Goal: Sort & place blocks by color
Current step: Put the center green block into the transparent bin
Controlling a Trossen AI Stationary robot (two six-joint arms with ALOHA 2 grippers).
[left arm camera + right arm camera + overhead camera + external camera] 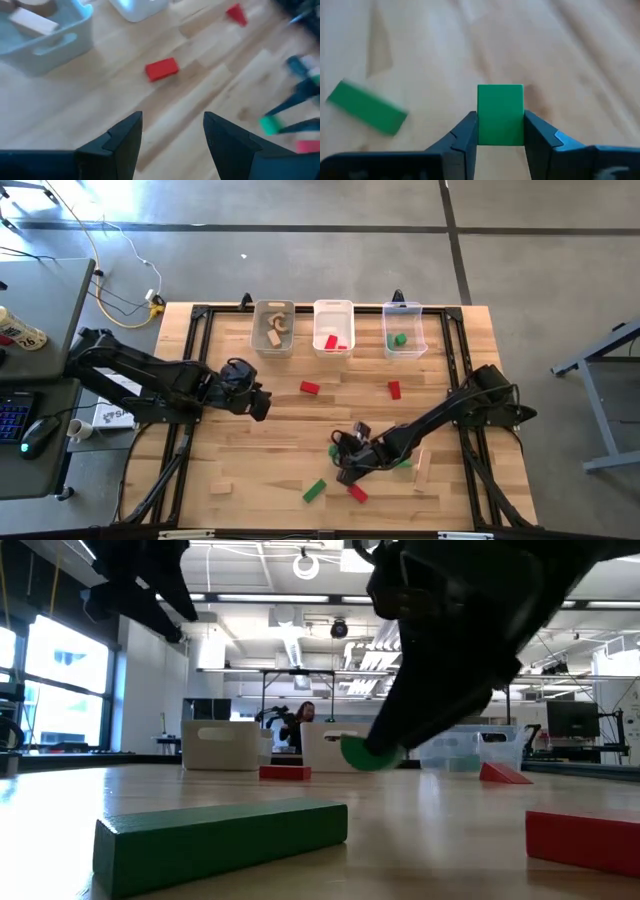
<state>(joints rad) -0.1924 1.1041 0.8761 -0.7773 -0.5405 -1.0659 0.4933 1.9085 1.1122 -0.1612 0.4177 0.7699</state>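
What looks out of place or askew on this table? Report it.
Nothing is damaged or spilled. Loose blocks lie scattered at odd angles, unsorted: a red block, a green block, a plain wood block. The right gripper is clamped on a green half-round block; the left gripper is open and empty.

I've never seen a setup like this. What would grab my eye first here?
Probably the right gripper near the table's front middle, pinching a small green block between its two dark fingers. Next, the three bins lined along the far edge, one each holding plain wood, red and green pieces. The left gripper waits open, left of centre.
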